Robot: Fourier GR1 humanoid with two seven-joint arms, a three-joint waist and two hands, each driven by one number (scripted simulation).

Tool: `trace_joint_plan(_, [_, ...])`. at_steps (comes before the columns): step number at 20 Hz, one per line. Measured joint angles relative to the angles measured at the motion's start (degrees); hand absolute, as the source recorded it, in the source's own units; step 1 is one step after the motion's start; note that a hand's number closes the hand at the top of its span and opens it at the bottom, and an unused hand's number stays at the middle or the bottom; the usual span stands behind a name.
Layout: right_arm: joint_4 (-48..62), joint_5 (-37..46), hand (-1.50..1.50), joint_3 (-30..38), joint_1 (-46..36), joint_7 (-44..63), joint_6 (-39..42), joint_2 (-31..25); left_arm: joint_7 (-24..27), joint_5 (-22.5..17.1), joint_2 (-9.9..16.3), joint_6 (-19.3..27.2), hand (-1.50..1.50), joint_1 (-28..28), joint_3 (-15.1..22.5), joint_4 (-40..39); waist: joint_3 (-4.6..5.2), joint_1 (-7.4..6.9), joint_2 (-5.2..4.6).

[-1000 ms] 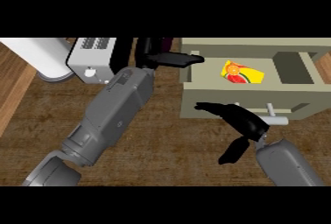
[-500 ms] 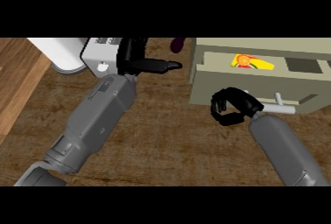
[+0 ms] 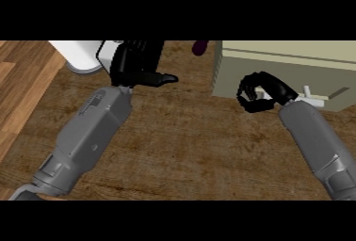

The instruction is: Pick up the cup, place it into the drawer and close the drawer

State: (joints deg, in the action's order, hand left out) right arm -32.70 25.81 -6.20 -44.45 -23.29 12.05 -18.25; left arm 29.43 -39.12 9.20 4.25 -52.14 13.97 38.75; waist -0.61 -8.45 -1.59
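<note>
Right hand [image 3: 259,92] curled, holding nothing, against the shut beige drawer front [image 3: 278,77]. Left hand [image 3: 137,63] rests open, fingers straight, near the white cylinder [image 3: 78,55].

Dark wood counter [image 3: 188,150] beside lighter plank floor [image 3: 17,89].

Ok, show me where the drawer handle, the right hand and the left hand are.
drawer handle [image 3: 314,100], head view, on its white bar.
right hand [image 3: 261,92], head view, on the curled black fingers.
left hand [image 3: 136,63], head view, on the back of the hand.
</note>
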Motion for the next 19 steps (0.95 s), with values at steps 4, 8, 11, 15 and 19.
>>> trace_joint_plan(4, [0.9, -2.2, 1.50, 1.6, -0.2, -1.1, 2.5, -0.4, -0.6, -0.1, 1.3, -1.4, -1.50, 1.2, 0.2, 1.3, -0.11, -0.60, 0.00])
trace_joint_plan(8, [0.9, -4.2, 1.50, 2.6, -0.1, -1.4, 5.4, -1.0, -0.7, 0.0, 1.7, -2.5, -1.50, 2.3, 0.6, 2.3, -0.26, -1.07, -0.17])
trace_joint_plan(11, [0.5, -5.4, 1.50, 3.1, 0.3, -1.9, 7.6, -1.7, -1.0, -0.1, 2.1, -3.2, -1.50, 2.7, 0.7, 3.0, -0.36, -1.59, -0.29])
trace_joint_plan(15, [-0.2, -7.1, 1.50, 3.8, 0.7, -1.8, 10.7, -2.5, -1.2, -0.4, 2.1, -3.9, -1.50, 3.5, 0.8, 3.7, -0.50, -2.09, -0.54])
trace_joint_plan(19, [-1.1, -8.3, 1.50, 4.1, 1.3, -1.6, 12.8, -3.2, -1.5, -0.6, 2.5, -5.0, -1.50, 4.2, 0.9, 4.3, -0.60, -2.57, -0.71])
